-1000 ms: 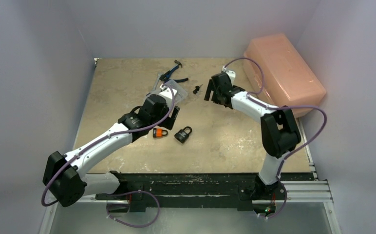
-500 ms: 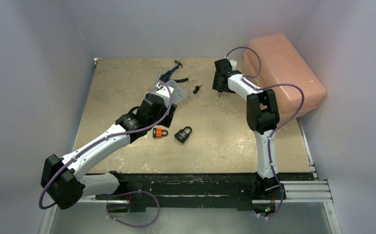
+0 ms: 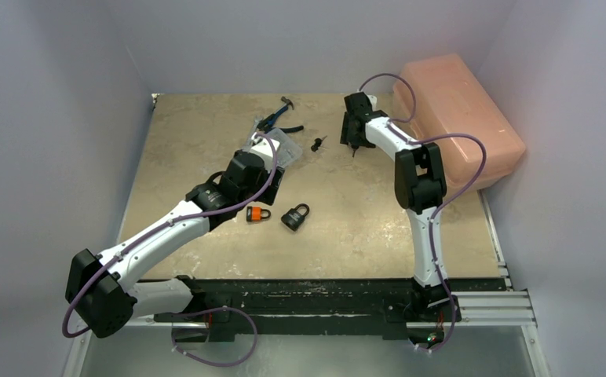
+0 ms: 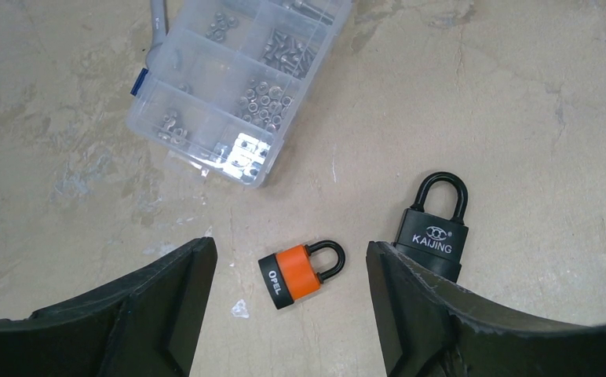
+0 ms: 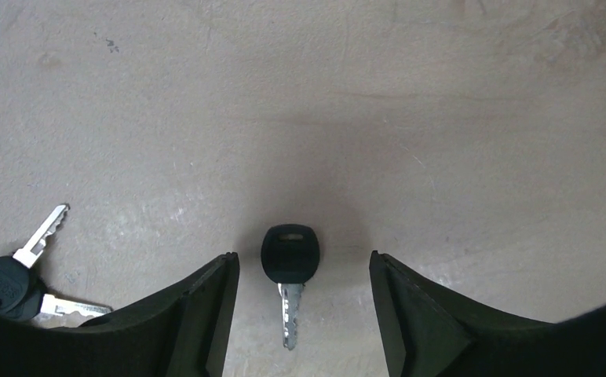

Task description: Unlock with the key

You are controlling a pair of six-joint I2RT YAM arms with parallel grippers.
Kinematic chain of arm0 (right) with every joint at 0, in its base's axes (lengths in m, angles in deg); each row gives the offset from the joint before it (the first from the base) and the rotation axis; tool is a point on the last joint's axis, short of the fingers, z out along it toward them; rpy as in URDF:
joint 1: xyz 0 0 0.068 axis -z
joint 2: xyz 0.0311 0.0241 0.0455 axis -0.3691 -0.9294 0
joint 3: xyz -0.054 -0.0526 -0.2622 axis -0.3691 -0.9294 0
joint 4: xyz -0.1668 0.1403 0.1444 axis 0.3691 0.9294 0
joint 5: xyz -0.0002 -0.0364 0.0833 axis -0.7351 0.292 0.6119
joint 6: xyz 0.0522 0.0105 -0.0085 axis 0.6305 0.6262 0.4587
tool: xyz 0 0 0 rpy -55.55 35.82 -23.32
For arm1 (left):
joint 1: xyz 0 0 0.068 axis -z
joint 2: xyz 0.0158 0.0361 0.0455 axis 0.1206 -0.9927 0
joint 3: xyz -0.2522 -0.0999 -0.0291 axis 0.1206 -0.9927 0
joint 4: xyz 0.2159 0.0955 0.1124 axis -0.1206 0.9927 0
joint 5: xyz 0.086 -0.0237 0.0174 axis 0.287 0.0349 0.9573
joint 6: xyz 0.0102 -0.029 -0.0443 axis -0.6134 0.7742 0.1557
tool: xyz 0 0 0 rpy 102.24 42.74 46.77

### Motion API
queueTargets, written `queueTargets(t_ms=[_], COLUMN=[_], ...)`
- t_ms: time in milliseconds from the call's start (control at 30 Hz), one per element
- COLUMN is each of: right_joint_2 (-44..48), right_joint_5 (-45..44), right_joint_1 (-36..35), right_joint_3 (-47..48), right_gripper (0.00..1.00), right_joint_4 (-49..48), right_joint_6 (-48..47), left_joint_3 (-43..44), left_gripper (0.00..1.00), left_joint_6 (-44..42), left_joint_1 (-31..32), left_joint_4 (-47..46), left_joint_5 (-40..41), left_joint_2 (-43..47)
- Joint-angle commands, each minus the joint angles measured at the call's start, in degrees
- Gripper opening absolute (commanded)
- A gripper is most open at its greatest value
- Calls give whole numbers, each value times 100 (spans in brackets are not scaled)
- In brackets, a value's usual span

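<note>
Swinging away from the middle of the table since a second ago, the right arm now stands folded up at the far side, and its right gripper (image 5: 301, 265) hangs low over a single black-headed key (image 5: 290, 255), the jaws narrower than before but apart, one finger on each side of the key and neither touching it. That key lies flat on the table (image 3: 363, 228) with its blade pointing back toward the wrist camera. A pair of keys (image 5: 1, 287) joined at their black heads lies to one side of it, outside the fingers, and in the overhead view that pair (image 3: 316, 143) sits just left of the right gripper (image 3: 352, 143). A pink box (image 3: 457, 110) stands at the table's far right corner, just behind the arm. Across the table, the left arm has barely shifted, and the left gripper (image 4: 288, 250) hovers with its jaws wide apart and holding nothing. An orange padlock (image 4: 300, 273) lies on its side between those fingers, its shackle shut. A black padlock (image 4: 435, 228), shackle also shut, lies just beside it, partly hidden by the gripper's right finger (image 4: 441, 314). Farther out, a clear parts box (image 4: 237, 86) holds nuts and screws in its compartments, and blue-handled pliers (image 3: 279, 119) lie beyond it near the table's far edge.
</note>
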Motion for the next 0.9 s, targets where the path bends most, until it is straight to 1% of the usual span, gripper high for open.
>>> queueTargets(t_ms=[0,167,233,300,400,467,567,633,733,867], right_joint_2=[-279,-594,-662,-658,-571,-501,-363,-240,-111,-183], right_joint_5=[169,-58,-109,-97,-13,68,155,175,199,292], right_joint_1=[-12,-12,-13,-13,-6,-6,-13,-9,-7,-4], right_joint_3=[407,773,788,725,548,433,316,239,71,101], right_gripper=[68,59,51,45,45,47,55,57,56,50], right_joint_4=[137,344,387,377,339,319,316,318,230,249], right_joint_6=[-142,-223,-224,-209,-142,-104,-91,-87,-98,-153], left_joint_3=[22,24,18,16,15,18,17,15,15,17], left_gripper=[74,74,74,73,73,73,73,73,73,73], left_joint_6=[-67,-67,-63,-69,-69,-75,-70,-76,-76,-74], left_joint_1=[5,1,5,6,-2,-1,-2,-6,2,-2], left_joint_4=[-143,-137,-142,-145,-151,-152,-152,-146,-143,-145], left_joint_5=[100,91,98,97,84,82,82,82,98,100], left_joint_2=[160,167,185,201,197,183,195,199,213,231])
